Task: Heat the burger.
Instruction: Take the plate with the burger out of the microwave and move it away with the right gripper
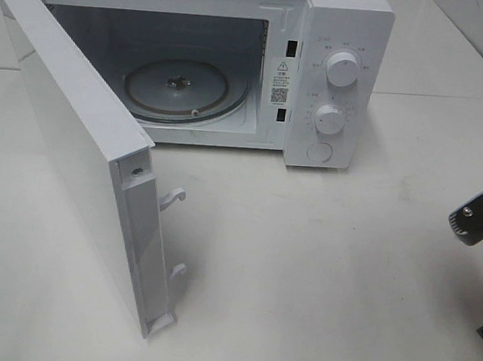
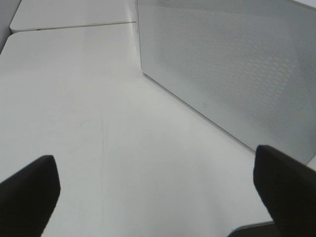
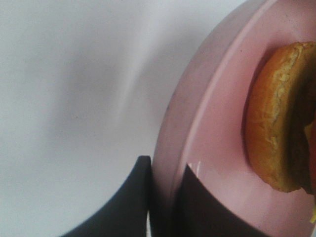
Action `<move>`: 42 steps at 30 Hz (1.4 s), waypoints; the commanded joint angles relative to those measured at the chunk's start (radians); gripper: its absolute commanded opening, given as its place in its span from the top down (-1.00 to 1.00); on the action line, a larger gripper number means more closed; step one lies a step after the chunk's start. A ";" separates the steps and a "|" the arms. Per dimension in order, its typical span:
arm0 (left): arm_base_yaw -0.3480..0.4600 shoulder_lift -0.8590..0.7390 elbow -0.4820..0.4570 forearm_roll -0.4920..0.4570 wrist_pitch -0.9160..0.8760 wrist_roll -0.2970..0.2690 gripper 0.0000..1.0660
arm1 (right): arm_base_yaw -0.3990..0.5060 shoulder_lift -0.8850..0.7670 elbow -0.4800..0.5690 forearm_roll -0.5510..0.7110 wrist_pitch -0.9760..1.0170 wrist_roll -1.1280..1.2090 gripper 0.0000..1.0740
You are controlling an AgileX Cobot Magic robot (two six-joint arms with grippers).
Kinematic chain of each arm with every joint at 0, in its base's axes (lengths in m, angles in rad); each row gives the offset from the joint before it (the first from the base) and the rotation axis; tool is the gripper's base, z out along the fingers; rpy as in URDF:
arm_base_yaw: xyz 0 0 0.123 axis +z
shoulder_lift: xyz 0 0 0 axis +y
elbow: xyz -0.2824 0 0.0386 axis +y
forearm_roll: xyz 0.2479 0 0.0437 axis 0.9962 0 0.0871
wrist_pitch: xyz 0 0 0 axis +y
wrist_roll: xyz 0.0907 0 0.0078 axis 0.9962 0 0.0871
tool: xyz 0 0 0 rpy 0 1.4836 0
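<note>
Right now the right gripper (image 3: 165, 197) is pinched on the rim of the pink plate (image 3: 207, 123), one dark finger under the lip and one on top, as the right wrist view shows. On that plate, close to the clamped edge, sits the burger (image 3: 276, 123); only its golden-brown bun and a sliver of darker filling are in frame. In the high view just a dark part of the right arm (image 1: 477, 217) shows at the table's right edge, well apart from the microwave (image 1: 333, 79), and neither plate nor burger appears there.

The left gripper (image 2: 158, 197) hangs with its fingers spread wide over the bare white table (image 2: 98, 123), holding nothing, beside the perforated panel of the microwave door (image 2: 237, 64). That door (image 1: 76, 151) stands swung fully open, and the glass turntable (image 1: 182, 88) inside is bare.

Judging by its looks, the burger is light but tall and loosely stacked, with a glossy bun that would slip or crush under a direct squeeze. Taking it by the plate rim, as now, seems the sound choice. A one-sided rim grip may let the plate sag, so it would need to be kept level and moved gently, lest the burger slide or topple.
</note>
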 commanded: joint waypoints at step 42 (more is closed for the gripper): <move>0.003 -0.019 0.003 -0.001 -0.012 -0.004 -0.88 | -0.004 0.500 -0.085 -0.184 -0.046 0.672 0.22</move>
